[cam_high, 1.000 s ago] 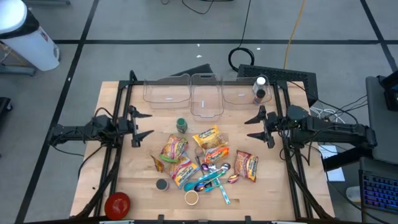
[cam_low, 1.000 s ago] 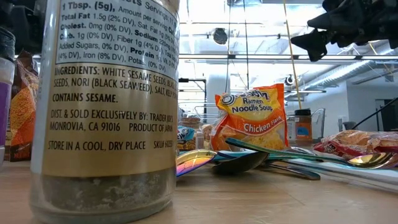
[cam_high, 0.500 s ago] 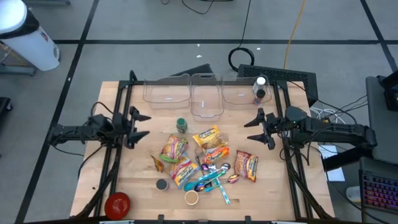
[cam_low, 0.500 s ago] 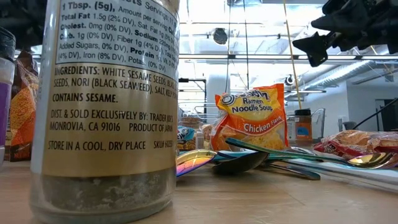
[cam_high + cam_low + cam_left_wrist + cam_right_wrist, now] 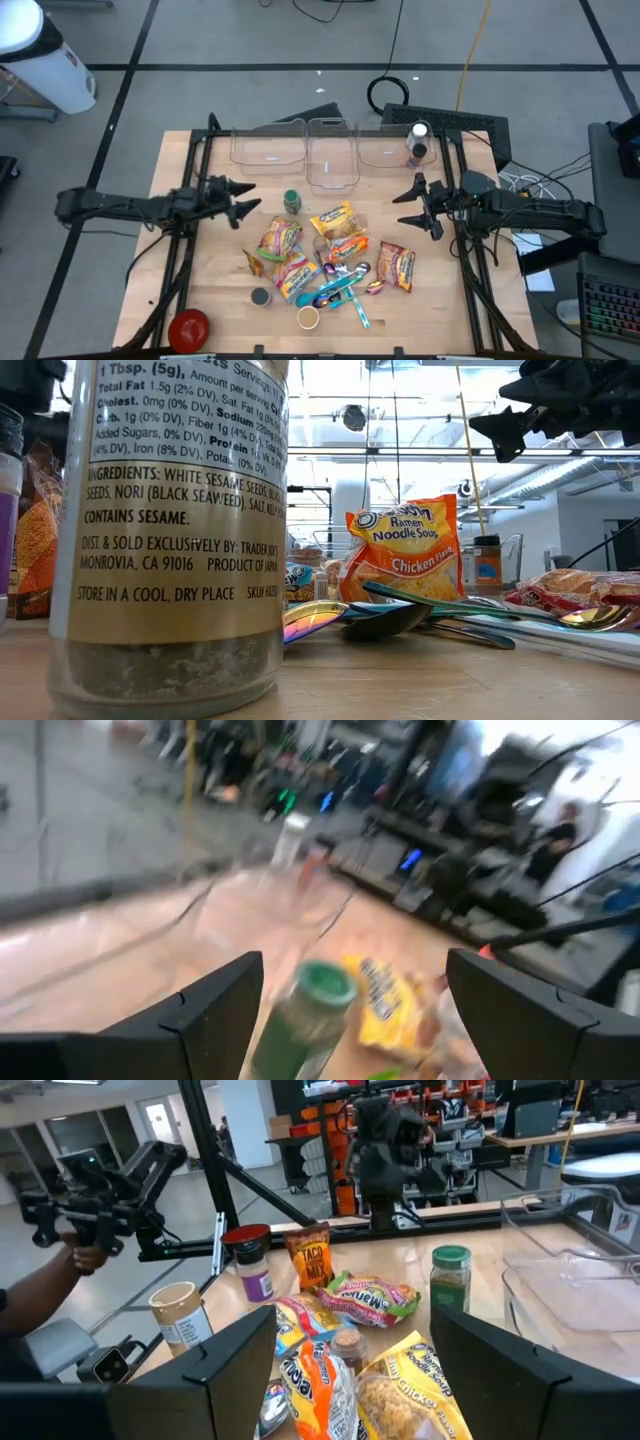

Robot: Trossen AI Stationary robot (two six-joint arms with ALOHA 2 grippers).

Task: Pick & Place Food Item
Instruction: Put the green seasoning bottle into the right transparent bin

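Several ramen packets (image 5: 333, 220) lie in a heap at the table's middle, with a green-lidded spice jar (image 5: 291, 201) standing upright at the heap's far left. My left gripper (image 5: 248, 198) is open and points level at that jar from the table's left, a short way off. In the blurred left wrist view the jar (image 5: 315, 1010) shows ahead between the fingers. My right gripper (image 5: 404, 208) is open, raised right of the heap, with nothing between its fingers. It looks over the packets (image 5: 370, 1295) and the jar (image 5: 451, 1278).
Three clear tubs (image 5: 332, 155) stand along the far edge, with two bottles in the right-hand one. Spoons (image 5: 340, 285), a small cup (image 5: 308, 318) and a red lid (image 5: 188, 328) lie nearer. A seasoning jar (image 5: 170, 530) fills the low view. A person's hand (image 5: 40, 1310) shows beyond the table.
My left gripper has reached toward the table's right, toward the green-lidded jar, sinking a little and rolling about its own axis; its fingers stay open. Nothing on the table has moved.
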